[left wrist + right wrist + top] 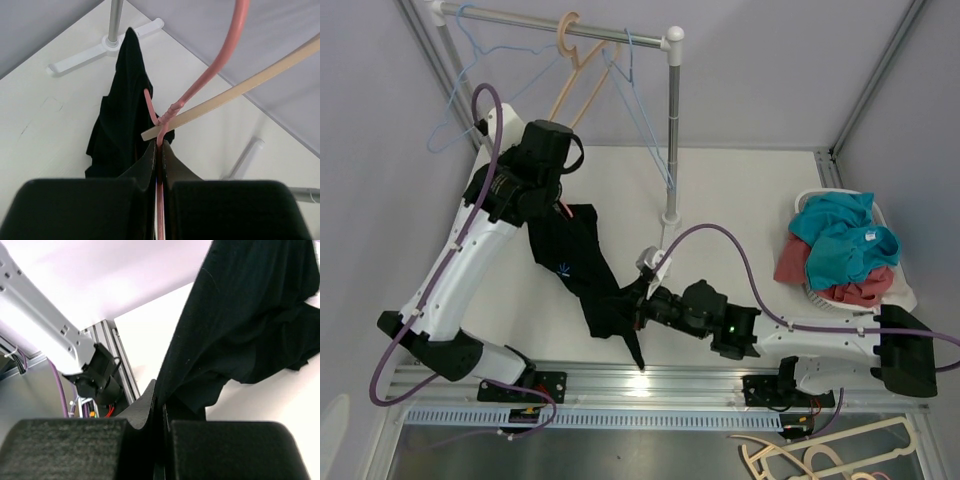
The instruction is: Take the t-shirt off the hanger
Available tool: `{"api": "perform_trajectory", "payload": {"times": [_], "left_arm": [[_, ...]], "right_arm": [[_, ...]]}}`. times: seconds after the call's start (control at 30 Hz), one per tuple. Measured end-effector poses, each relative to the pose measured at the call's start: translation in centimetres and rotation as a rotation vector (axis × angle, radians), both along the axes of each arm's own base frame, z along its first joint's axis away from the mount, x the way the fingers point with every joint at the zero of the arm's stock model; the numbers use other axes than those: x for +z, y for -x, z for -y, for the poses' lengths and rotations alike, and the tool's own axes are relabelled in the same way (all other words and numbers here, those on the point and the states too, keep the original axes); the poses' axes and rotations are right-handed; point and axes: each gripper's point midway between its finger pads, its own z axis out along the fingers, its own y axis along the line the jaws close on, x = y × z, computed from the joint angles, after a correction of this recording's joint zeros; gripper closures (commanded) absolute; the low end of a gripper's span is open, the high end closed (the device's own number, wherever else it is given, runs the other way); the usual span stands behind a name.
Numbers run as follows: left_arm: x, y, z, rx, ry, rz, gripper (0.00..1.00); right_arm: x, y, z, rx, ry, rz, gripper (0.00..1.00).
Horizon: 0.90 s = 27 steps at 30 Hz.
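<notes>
left arm (470,250): base at the near-left corner. white link climbs up and back toward the rack (672,130). wrist folds over at the top and points down and right.
left gripper (558,203): pinched tight on the pink hanger (239,15). the pink rod runs straight between the fingers (147,160).
t-shirt (570,255): black, hangs off the pink hanger just under the left gripper. pulled in a slanted band down and right to the right gripper (632,300). one tip dangles past the table edge over the rail (650,385).
right gripper: clamped on the shirt's lower edge, jaws with no gap showing.
right arm (800,335): base at near right, lying low, stretched left along the near side of the table.
basket (817,193): far right, heaped with teal and pink clothes, well apart from both grippers.
left wrist view only: pink hook curving up and away. a beige hanger (240,86) bar crosses it just above the fingertips. a short bit of pink arm pokes out of the shirt's folds. rack foot on the table behind.
right wrist view only: cloth feeding down into the closed fingers. left arm's white link and the rail beyond.
top view only: both arms at once. the pink hanger is almost fully hidden by the left gripper.
</notes>
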Motion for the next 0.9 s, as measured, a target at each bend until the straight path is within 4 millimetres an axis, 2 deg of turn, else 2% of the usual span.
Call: {"api": "perform_trajectory", "payload": {"times": [0.13, 0.3, 0.43, 0.53, 0.63, 0.73, 0.87, 0.9], "left_arm": [[-0.7, -1.6, -0.9, 0.019, -0.012, -0.021, 0.99], [-1.4, -2.5, -2.8, 0.045, -0.036, -0.054, 0.99], [-0.9, -2.6, -3.0, 0.024, -0.047, -0.056, 0.99], [-0.3, -2.1, -2.1, -0.031, -0.028, -0.048, 0.99], [0.5, -0.2, -0.3, -0.126, -0.010, -0.005, 0.99], [0.7, 3.7, 1.1, -0.273, 0.034, 0.024, 0.99], [1.9, 8.7, -0.1, -0.378, 0.088, 0.092, 0.99], [2.0, 9.7, -0.3, -0.399, 0.091, 0.097, 0.99]], "right_arm": [[-0.6, 1.1, 1.5, -0.021, 0.010, -0.004, 1.00], [-3.7, 2.5, 3.1, -0.033, 0.063, -0.035, 1.00], [-6.0, 2.2, 3.7, -0.064, 0.104, -0.059, 1.00], [-7.1, 0.8, 3.0, -0.090, 0.137, -0.073, 1.00], [-7.2, -2.4, 1.2, -0.134, 0.184, -0.093, 1.00], [-5.0, -6.4, -2.0, -0.172, 0.177, -0.093, 1.00], [-2.1, -10.2, -4.8, -0.197, 0.145, -0.082, 1.00], [-1.9, -10.7, -5.0, -0.201, 0.144, -0.082, 1.00]]}}
